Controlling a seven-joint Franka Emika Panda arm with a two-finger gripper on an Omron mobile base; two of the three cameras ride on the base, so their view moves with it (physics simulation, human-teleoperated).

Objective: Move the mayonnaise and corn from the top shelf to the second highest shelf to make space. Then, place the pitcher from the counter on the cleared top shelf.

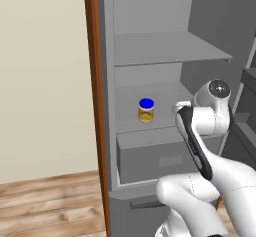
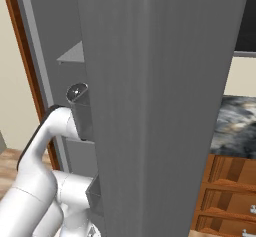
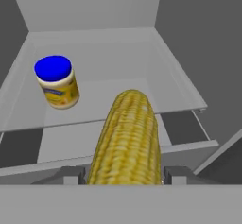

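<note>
In the hand view my gripper (image 3: pixel 124 176) is shut on the corn (image 3: pixel 126 138), a yellow cob that sticks out forward between the two dark fingers (image 3: pixel 71 175). The cob hangs over the front part of the second highest shelf (image 3: pixel 108 67). The mayonnaise (image 3: pixel 57 82), a blue-lidded jar with a yellow label, stands upright on that shelf to the cob's left, apart from it. From the left base the mayonnaise (image 1: pixel 146 110) is seen on the second highest shelf (image 1: pixel 130 126), left of my wrist. Above it, the top shelf (image 1: pixel 170 48) is bare. The pitcher is out of view.
A grey drawer front (image 1: pixel 155 158) sits right under the second highest shelf. The open fridge door (image 2: pixel 160 106) blocks most of the right base view. Beyond it are the dark marbled counter (image 2: pixel 235 121) and wooden drawers (image 2: pixel 230 191). A brown wooden panel (image 1: pixel 97 106) flanks the fridge's left side.
</note>
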